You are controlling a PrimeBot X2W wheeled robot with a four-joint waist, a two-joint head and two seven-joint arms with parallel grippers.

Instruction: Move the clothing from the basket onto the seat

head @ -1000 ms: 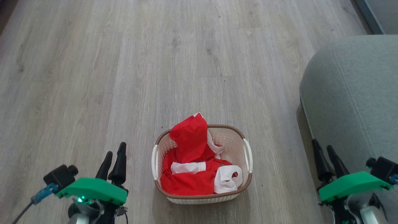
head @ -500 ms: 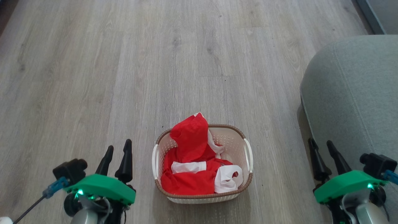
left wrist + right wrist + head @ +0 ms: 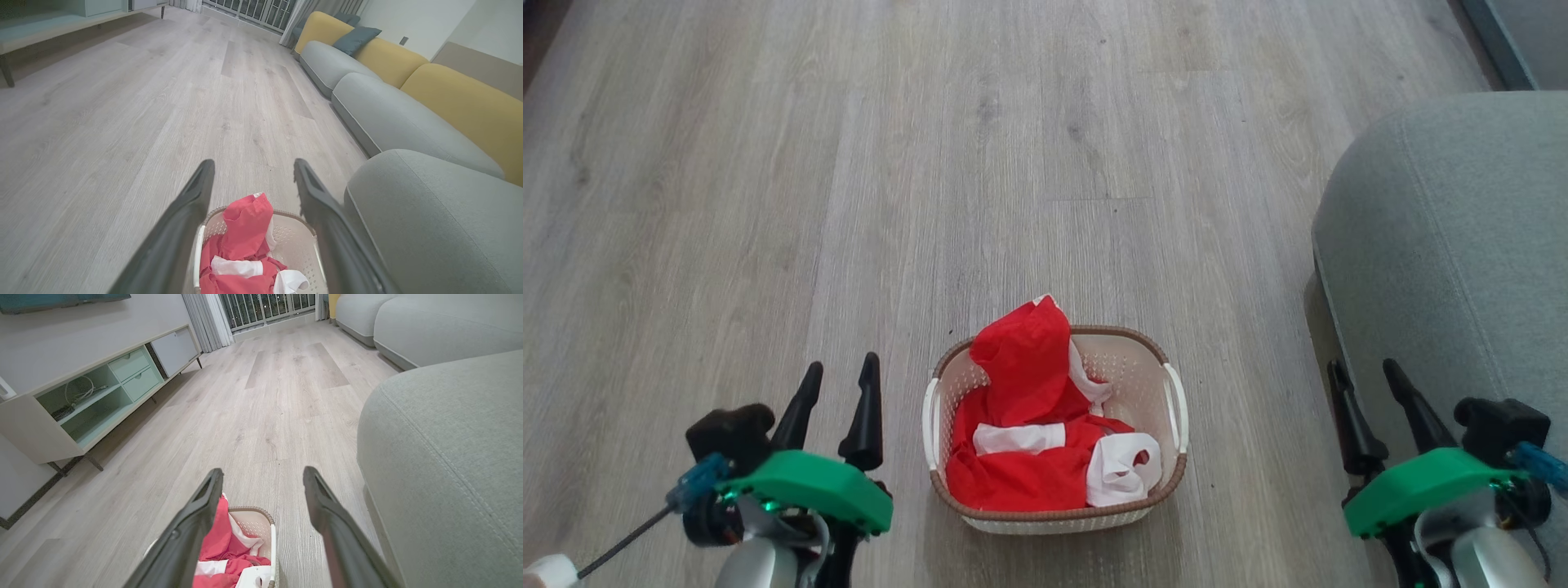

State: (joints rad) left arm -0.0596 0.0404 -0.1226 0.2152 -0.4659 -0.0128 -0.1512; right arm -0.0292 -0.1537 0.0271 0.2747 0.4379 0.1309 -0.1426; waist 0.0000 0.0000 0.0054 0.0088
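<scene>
The wooden floor (image 3: 1013, 163) is lying open ahead of and to the left of the basket (image 3: 1134, 384), giving unobstructed passage there. The basket is sitting between the left gripper (image 3: 843, 363) and the right gripper (image 3: 1361, 364), apart from both, with its top standing open from above. The clothing (image 3: 1021, 367) is rising above the far left rim. The seat (image 3: 1445, 245) is bounding the right side, and a floor strip is separating it from the basket.
</scene>
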